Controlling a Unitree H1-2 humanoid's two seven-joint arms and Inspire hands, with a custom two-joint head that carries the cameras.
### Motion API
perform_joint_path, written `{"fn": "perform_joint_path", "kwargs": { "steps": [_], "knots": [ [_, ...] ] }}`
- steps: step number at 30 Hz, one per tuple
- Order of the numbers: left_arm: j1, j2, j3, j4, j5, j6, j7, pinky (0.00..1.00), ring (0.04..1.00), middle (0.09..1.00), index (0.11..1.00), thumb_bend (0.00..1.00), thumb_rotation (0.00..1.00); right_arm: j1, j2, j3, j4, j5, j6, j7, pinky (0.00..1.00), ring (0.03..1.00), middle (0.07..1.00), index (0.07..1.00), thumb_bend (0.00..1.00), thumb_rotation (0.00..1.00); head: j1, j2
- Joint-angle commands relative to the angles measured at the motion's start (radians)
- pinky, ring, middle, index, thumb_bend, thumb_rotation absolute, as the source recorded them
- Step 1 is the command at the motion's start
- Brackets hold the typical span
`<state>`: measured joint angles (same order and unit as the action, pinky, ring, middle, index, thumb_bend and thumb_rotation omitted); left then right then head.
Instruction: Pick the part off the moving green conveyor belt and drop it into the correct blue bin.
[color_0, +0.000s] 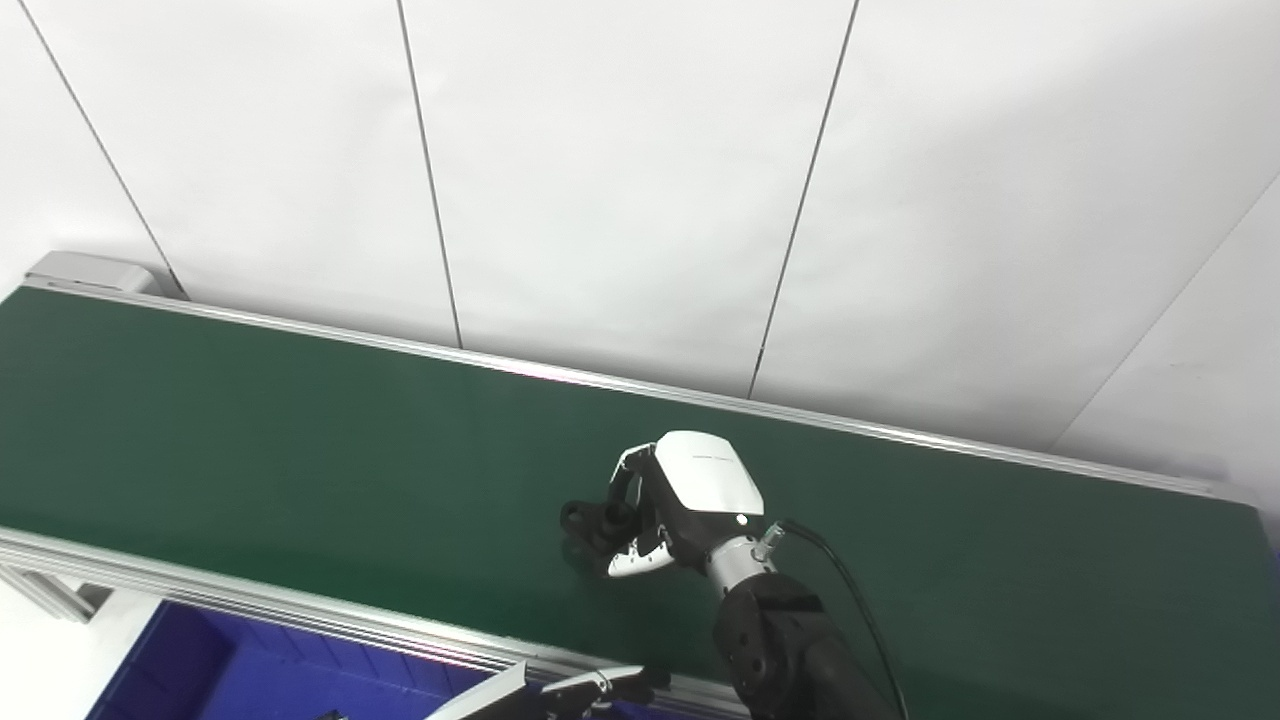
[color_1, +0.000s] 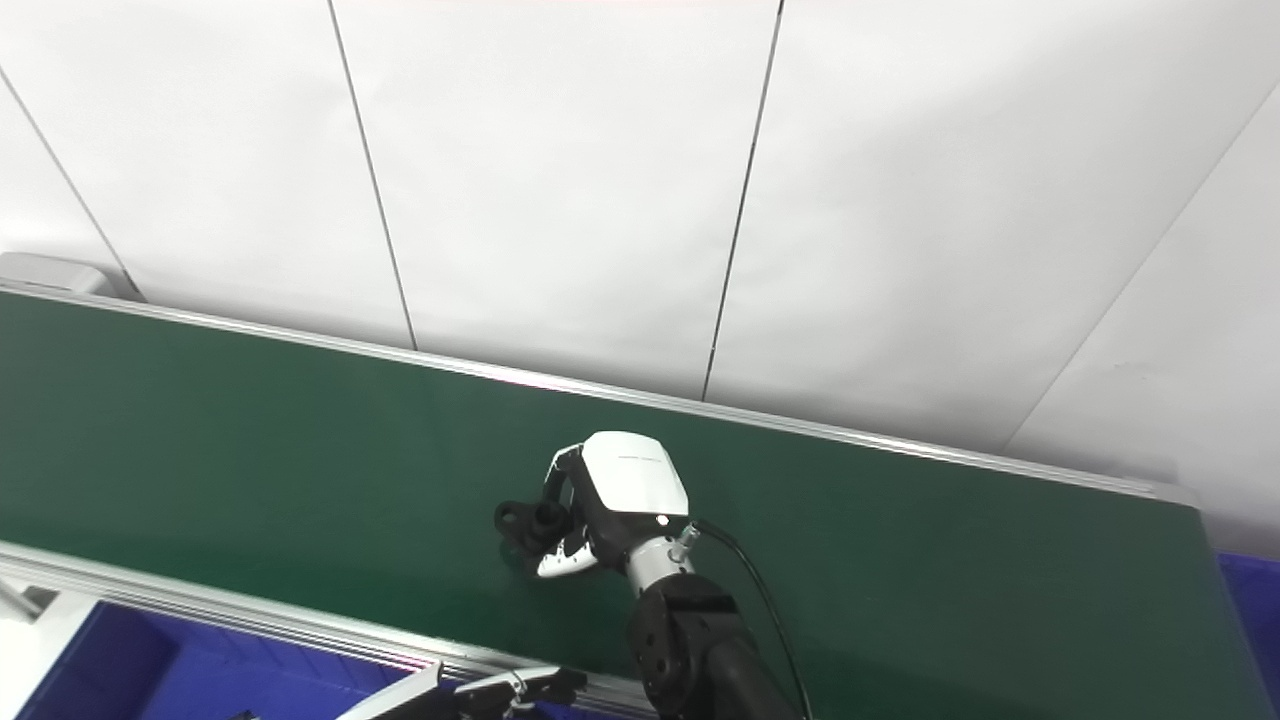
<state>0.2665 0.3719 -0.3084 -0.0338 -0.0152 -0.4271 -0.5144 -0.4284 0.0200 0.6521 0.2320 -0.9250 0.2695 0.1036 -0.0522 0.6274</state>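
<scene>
**Black part gripped on the belt**

The green conveyor belt (color_0: 300, 440) was seen running across the view, with a blue bin (color_0: 250, 670) at its near left edge. The right hand (color_0: 690, 495) was curled over mid-belt, fingers (color_0: 630, 480) pinching the small black part (color_0: 590, 520). The left hand (color_0: 590, 690) was barely visible; its fingers could not be judged.

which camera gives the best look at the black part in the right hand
The left eye view: the black part shows slightly larger there, its ring end jutting left of the right hand, which is closed on it. The right eye view shows the same part, a little smaller.
</scene>
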Motion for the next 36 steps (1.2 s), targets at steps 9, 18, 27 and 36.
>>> {"fn": "perform_joint_path", "kwargs": {
  "steps": [9,18,27,36],
  "knots": [
    [-0.005,0.017,0.009,-0.015,-0.039,-0.036,-0.007,0.87,0.942,0.974,0.942,0.50,0.39,0.014,0.000,-0.044,-0.112,-0.010,-0.002,-0.028,0.13,0.194,0.286,0.486,0.52,0.14,-0.008,0.010],
    [-0.020,0.015,0.013,-0.012,-0.056,-0.030,-0.014,0.89,0.950,0.982,0.950,0.49,0.38,0.075,0.002,-0.098,-0.199,-0.003,0.009,-0.045,0.11,0.169,0.252,0.487,0.52,0.13,-0.041,0.058],
    [-0.035,0.017,0.014,-0.007,-0.068,-0.028,-0.024,0.92,0.971,0.997,0.971,0.45,0.43,0.166,0.009,-0.168,-0.314,0.054,0.004,-0.048,0.07,0.129,0.198,0.487,0.52,0.13,-0.087,0.107],
    [-0.048,0.031,0.028,-0.026,-0.119,-0.002,-0.043,0.94,0.979,1.000,0.987,0.40,0.46,0.263,0.035,-0.187,-0.400,0.064,-0.013,-0.090,0.08,0.128,0.198,0.486,0.52,0.13,-0.184,0.230]
  ]
}}
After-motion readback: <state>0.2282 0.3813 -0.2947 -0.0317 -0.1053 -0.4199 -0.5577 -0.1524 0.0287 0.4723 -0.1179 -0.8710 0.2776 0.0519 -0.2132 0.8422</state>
